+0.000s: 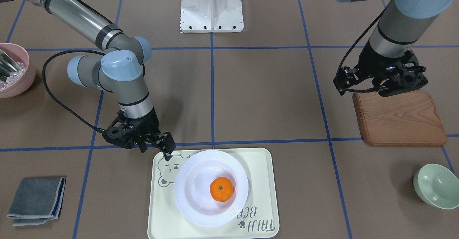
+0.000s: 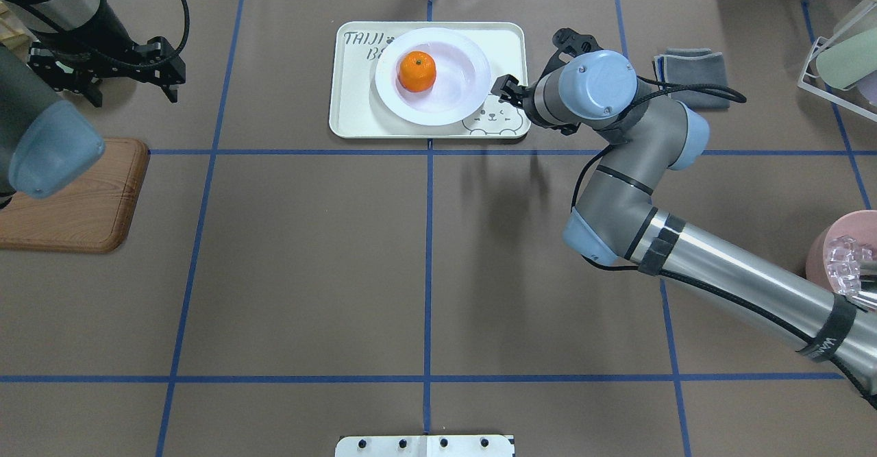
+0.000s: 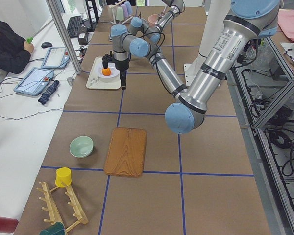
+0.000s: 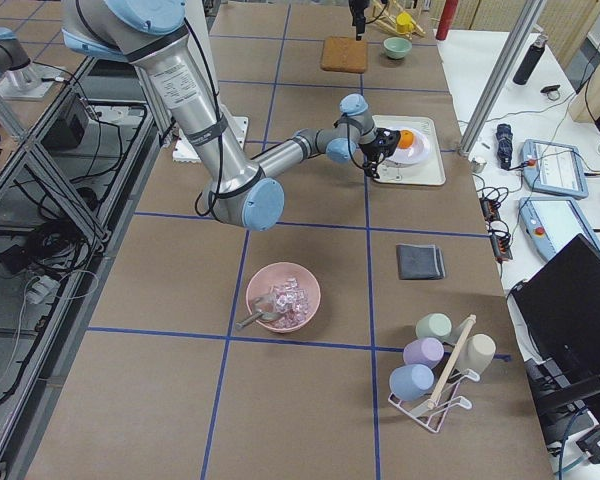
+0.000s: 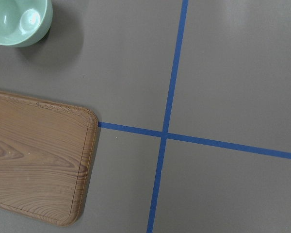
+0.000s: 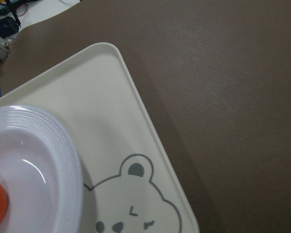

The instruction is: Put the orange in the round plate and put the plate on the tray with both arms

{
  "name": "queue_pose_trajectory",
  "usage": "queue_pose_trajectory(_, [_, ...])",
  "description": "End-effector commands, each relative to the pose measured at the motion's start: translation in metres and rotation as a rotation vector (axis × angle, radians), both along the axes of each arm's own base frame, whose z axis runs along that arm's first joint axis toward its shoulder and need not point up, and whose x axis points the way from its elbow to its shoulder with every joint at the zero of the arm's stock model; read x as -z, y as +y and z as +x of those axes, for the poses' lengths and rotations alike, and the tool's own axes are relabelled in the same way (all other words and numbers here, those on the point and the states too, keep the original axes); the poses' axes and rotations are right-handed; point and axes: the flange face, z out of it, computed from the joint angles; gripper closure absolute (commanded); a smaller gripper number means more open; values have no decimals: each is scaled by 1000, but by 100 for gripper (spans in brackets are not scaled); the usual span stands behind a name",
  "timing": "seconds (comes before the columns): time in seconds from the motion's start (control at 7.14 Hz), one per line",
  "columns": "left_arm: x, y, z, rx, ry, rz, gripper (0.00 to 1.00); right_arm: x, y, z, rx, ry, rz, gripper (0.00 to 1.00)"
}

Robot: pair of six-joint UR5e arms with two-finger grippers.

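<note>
The orange (image 1: pixel 221 189) lies in the white round plate (image 1: pixel 195 203), a little off its middle. The plate rests on the cream tray (image 1: pixel 258 167) with the bear drawing. My right gripper (image 1: pixel 161 151) hovers at the tray's bear corner, just off the plate's rim, open and holding nothing. In the overhead view it (image 2: pixel 505 88) sits right of the plate (image 2: pixel 452 104) and orange (image 2: pixel 416 72). The right wrist view shows the plate's rim (image 6: pixel 63 160), the tray and the orange's edge. My left gripper (image 1: pixel 364 90) hangs open over the wooden board's far edge, far from the tray.
A wooden board (image 1: pixel 400 119) and a pale-green bowl (image 1: pixel 437 185) lie on my left side. A folded grey cloth (image 1: pixel 36 199) and a pink bowl (image 1: pixel 16 85) with ice sit on my right. A cup rack (image 4: pixel 435 365) stands near the right end.
</note>
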Motion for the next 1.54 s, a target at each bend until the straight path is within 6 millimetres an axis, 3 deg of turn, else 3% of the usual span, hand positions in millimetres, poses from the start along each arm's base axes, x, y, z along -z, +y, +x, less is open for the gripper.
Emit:
queue_pose_trajectory(0.0, [-5, 3, -25, -100, -15, 92, 2, -26, 0, 105, 193, 92, 8, 0])
queue_pose_trajectory(0.14, [-20, 19, -57, -133, -25, 132, 2, -33, 1, 140, 280, 151, 32, 0])
queue_pose_trajectory(0.28, [-33, 18, -79, -101, -34, 116, 2, -48, 1, 163, 351, 228, 44, 0])
queue_pose_trajectory(0.42, [-42, 18, -82, -98, -42, 100, 2, -66, -1, 190, 431, 299, 56, 0])
queue_pose_trajectory(0.56, [-63, 18, -102, -131, -58, 114, 2, -87, -7, 231, 524, 345, 69, 0])
queue_pose_trajectory(0.7, [-88, 19, -137, -169, -79, 136, 2, -116, -12, 287, 598, 340, 85, 0])
queue_pose_trajectory(0.84, [-120, 14, -176, -191, -53, 121, 2, -151, -5, 339, 646, 313, 102, 0])
queue_pose_trajectory(0.98, [-142, 4, -201, -227, 14, 115, 2, -189, 5, 384, 694, 315, 127, 0])
queue_pose_trajectory(1.26, [-193, -9, -278, -96, 11, 14, 2, -264, 29, 468, 683, 199, 86, 0])
queue_pose_trajectory(1.4, [-206, -1, -288, -84, 11, 9, 2, -277, 40, 490, 649, 163, 65, 0])
